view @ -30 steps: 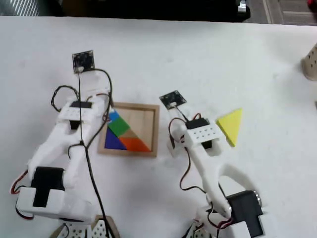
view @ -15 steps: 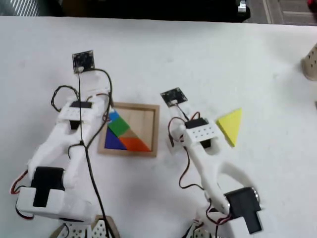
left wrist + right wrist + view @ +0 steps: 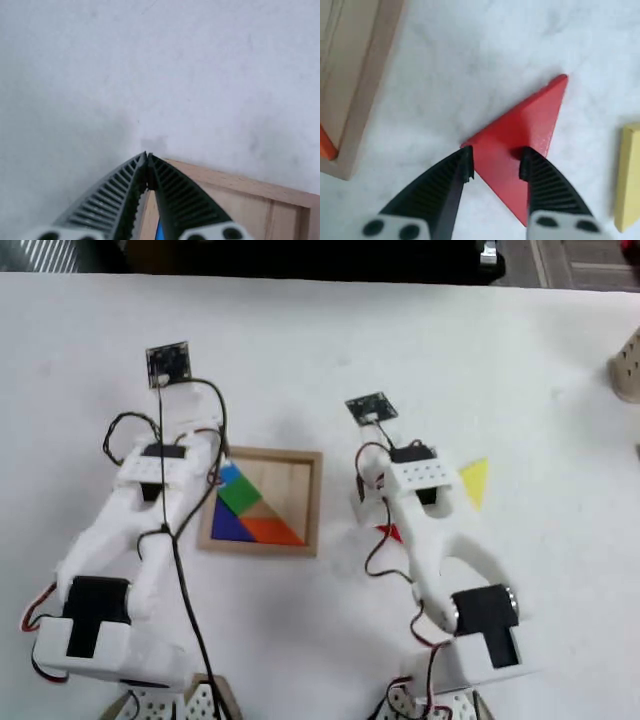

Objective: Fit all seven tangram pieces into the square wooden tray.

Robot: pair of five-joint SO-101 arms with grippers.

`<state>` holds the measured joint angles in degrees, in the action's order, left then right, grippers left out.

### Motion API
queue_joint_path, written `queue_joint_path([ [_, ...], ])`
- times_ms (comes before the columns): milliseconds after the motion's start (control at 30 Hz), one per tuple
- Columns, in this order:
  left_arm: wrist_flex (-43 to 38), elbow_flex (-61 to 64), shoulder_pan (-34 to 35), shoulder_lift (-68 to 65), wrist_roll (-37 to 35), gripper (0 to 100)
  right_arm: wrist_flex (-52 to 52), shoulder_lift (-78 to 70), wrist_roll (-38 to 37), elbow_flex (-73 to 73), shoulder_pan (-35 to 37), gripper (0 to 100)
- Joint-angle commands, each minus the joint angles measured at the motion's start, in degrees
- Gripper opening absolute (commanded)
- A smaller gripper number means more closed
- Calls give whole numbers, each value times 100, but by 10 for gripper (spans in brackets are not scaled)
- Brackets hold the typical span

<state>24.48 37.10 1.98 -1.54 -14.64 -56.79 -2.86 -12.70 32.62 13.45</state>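
High view. Square wooden tray (image 3: 312, 502) sits left of frame centre on the white table (image 3: 420, 330). The filled part is its lower-left half:
- light blue piece (image 3: 232, 477) at the upper left edge
- green piece (image 3: 241, 493) just below it
- dark blue piece (image 3: 227, 528) in the lower left corner
- orange piece (image 3: 273, 531) along the bottom rim

The tray's upper right part shows bare wood.

Left arm (image 3: 130, 520) lies along the tray's left side, with its wrist end over the tray's upper left corner. In the left wrist view, the left gripper (image 3: 147, 159) has its jaws pressed together and nothing between them. The tips hang just over the tray's rim (image 3: 240, 182) near that corner.

Right arm (image 3: 435, 550) stands right of the tray, apart from it. The red triangle (image 3: 388, 532) pokes out at the arm's left side, flat on the table between the tray and the arm. The yellow triangle (image 3: 475, 481) lies on the arm's right side, near it and partly covered.

In the right wrist view, the right gripper (image 3: 496, 162) has its jaws parted, low over the red triangle (image 3: 525, 135). One tip is at the triangle's corner and the other is over its face. I cannot tell whether either tip touches. The tray's rim (image 3: 370, 100) is to one side with a sliver of the orange piece (image 3: 325, 145), and the yellow triangle's edge (image 3: 627, 175) is to the other.

A cardboard object (image 3: 627, 365) is at the right frame edge.
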Motion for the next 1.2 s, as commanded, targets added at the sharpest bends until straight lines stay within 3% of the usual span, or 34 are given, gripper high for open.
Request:
queue_joint_path([
  [0, -53, -281, 75, 40, 62, 22, -92, -127, -237, -35, -136, 153],
  [233, -53, -281, 75, 40, 62, 22, -92, -119, -273, -35, -66, 280],
  [967, -62, -281, 66, 48, 70, 22, -277, -154, -273, -79, 444, 276],
  [1167, -62, -281, 48, 48, 422, 22, -629, -453, -510, -378, 681, 276],
])
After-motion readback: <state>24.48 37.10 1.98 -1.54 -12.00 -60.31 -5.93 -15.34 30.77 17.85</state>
